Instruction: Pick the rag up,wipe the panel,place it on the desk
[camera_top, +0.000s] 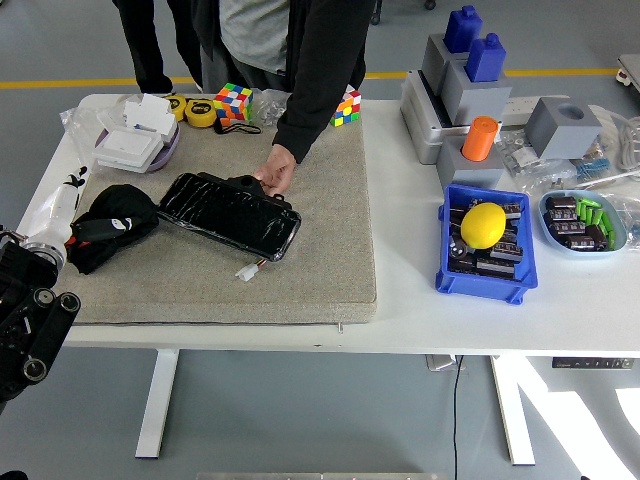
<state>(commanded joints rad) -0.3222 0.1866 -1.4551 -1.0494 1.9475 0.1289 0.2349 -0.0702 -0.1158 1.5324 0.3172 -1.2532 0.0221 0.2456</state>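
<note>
Reaching in from the near left corner, the robot's left hand (62, 208), pale fingers laid against the left side of the crumpled black cloth rag (112, 225), with one red-tipped finger seen lying across the folds toward the centre. Hand spread open, no longer clamped on the cloth. No right hand in view. Rag sitting at the left edge of the grey felt mat (330, 260), just beside the left end of the glossy black oblong panel (229, 214), possibly touching it. Panel lying diagonally on the mat, left end farther, right end nearer, a short cable with a white plug trailing from its near right end. Steadying the panel's far edge, a person's hand (276, 171) in a dark sleeve, reaching from the far side. Judged by the layout, the last step in hand: setting down the rag and letting go of it. Next move calling for a drawing back of the open hand from the bunched cloth, keeping clear of the steadying hand and the loose cable. Well apart on the right, a blue plastic bin (455, 278) holding a yellow ball (483, 225).
</note>
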